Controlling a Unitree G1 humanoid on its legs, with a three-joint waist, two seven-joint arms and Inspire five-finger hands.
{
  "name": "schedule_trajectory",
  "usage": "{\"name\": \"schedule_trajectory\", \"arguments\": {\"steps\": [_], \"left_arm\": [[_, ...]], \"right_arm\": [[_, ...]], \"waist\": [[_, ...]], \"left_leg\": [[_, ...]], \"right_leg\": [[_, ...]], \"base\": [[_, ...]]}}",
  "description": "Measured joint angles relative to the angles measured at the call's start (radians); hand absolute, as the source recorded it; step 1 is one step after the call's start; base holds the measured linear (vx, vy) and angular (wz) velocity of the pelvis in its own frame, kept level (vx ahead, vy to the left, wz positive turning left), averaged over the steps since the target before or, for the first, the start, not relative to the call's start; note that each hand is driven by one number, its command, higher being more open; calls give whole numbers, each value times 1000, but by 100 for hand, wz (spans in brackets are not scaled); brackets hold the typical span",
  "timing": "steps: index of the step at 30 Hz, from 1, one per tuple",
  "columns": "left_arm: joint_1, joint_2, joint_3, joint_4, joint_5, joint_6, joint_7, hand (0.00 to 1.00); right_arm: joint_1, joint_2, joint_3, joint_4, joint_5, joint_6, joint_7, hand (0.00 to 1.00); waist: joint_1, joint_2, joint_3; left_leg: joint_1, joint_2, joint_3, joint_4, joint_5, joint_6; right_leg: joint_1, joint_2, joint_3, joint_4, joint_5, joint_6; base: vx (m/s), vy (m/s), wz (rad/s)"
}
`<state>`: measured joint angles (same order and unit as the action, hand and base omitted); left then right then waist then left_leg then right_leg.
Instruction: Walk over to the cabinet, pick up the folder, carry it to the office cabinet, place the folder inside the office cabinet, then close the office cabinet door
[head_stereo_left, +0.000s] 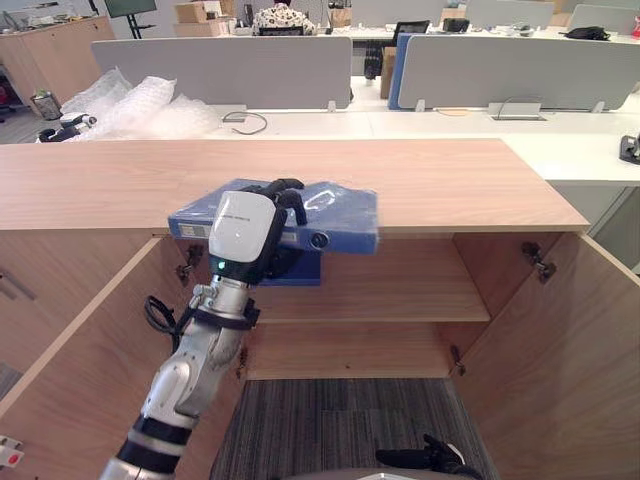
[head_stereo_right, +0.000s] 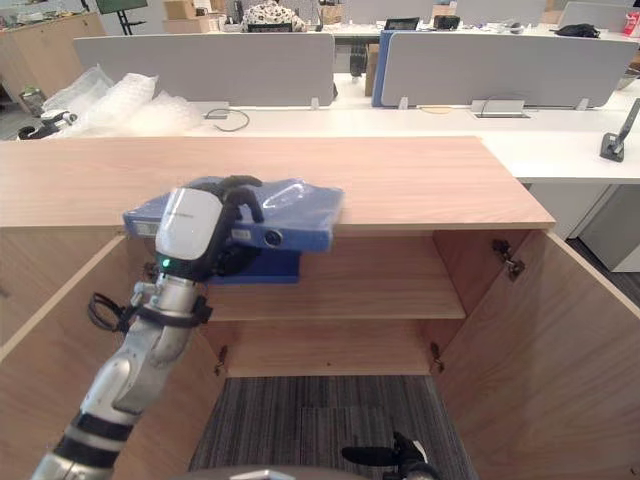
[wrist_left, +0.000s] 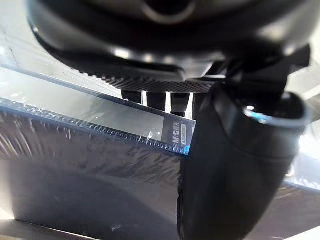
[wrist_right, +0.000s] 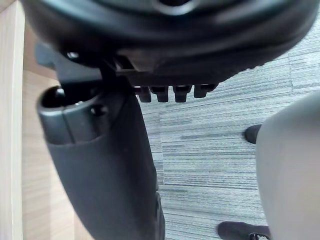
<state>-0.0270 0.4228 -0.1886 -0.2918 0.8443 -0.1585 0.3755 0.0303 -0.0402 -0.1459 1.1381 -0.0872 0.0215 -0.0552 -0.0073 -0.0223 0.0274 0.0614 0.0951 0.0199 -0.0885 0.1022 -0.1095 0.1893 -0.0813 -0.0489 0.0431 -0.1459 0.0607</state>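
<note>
My left hand (head_stereo_left: 243, 236) is shut on the blue folder (head_stereo_left: 340, 214), fingers curled over its top and thumb (wrist_left: 235, 165) against its spine. The folder, wrapped in clear film (wrist_left: 75, 150), is held roughly flat at the front edge of the wooden cabinet top (head_stereo_left: 430, 180), above the upper shelf (head_stereo_left: 400, 290) of the open office cabinet. Part of the folder juts out past that edge. My right hand (wrist_right: 105, 165) hangs low over the carpet, fingers relaxed and holding nothing.
Both cabinet doors stand open, the left door (head_stereo_left: 70, 360) and the right door (head_stereo_left: 570, 340), with grey carpet (head_stereo_left: 340, 420) between them. Behind the cabinet are white desks with grey dividers (head_stereo_left: 230, 70) and a heap of bubble wrap (head_stereo_left: 140, 105).
</note>
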Motion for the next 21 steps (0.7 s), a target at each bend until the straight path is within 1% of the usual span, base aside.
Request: {"name": "schedule_trajectory", "arguments": {"steps": [4, 7, 10, 12, 13, 15, 17, 18, 19, 20, 21], "left_arm": [[62, -10, 0, -103, -107, -58, -18, 0], [96, -39, 16, -144, -163, -63, -19, 0], [124, -65, 58, -188, -222, -65, -17, 0], [138, -85, 82, -214, -301, -66, -13, 0], [143, -93, 90, -222, -375, -67, -8, 0], [145, -116, 103, -234, -458, -67, 4, 0], [158, -141, 121, -253, -654, -83, 6, 0], [161, -150, 128, -259, -705, -90, 5, 0], [163, -171, 140, -268, -800, -103, 1, 0], [163, -195, 161, -274, -908, -118, -17, 0], [163, -212, 174, -276, -983, -133, -26, 0]], "right_arm": [[-6, 0, -33, 18, 0, 0, 0, 100], [-6, -1, -33, 19, 0, 0, 0, 100], [-15, -4, -32, 38, 0, 1, 0, 100], [-15, -5, -32, 43, 0, 0, -1, 100], [-16, -5, -32, 48, 0, 0, -1, 100], [-18, -5, -32, 53, 1, 0, -2, 100], [-18, -2, -32, 54, 6, 0, -10, 100], [-17, -2, -32, 54, 10, 0, -12, 100], [-17, -1, -32, 53, 13, 0, -16, 100], [-15, 0, -31, 53, 31, 0, -17, 100], [-13, 2, -31, 53, 54, -1, -18, 100]], "waist": [[1, 2, -2], [0, 5, -3], [2, 5, -5], [4, 6, -6], [7, 6, -6], [9, 4, -7], [7, 2, -10], [7, 1, -11], [8, 0, -12], [8, -1, -13], [8, -2, -15]], "left_leg": [[1, 5, 2, -4, -1, 0], [1, 7, 2, -5, -3, -2], [1, 8, 1, -4, -3, -2], [0, 7, 1, -4, -1, 0], [0, 7, 1, -3, -1, 0], [0, 7, 1, 0, -1, 0], [-1, 7, 1, 1, -1, 0], [-2, 7, 2, 1, -1, 0], [-2, 7, 2, 1, -1, 0], [-2, 7, 2, 1, -1, 0], [-1, 8, 2, 1, -1, 0]], "right_leg": [[-2, 4, 5, 1, 5, -1], [-3, 6, 8, 2, 6, -2], [-3, 7, 8, 3, 6, -2], [-3, 7, 8, 2, 6, -2], [-3, 7, 8, 2, 6, -2], [-3, 7, 8, 2, 6, -3], [-4, 7, 8, 2, 6, -3], [-5, 7, 8, 3, 6, -3], [-5, 7, 8, 3, 6, -3], [-5, 7, 9, 4, 6, -3], [-6, 7, 9, 5, 6, -3]], "base": [[0, 0, -2], [0, 0, -1], [0, 0, 0], [0, 0, 0], [0, 0, 0], [0, 0, 0], [0, 0, 0], [0, 0, 0], [0, 0, 0], [0, 0, 0], [0, 0, 0]]}}
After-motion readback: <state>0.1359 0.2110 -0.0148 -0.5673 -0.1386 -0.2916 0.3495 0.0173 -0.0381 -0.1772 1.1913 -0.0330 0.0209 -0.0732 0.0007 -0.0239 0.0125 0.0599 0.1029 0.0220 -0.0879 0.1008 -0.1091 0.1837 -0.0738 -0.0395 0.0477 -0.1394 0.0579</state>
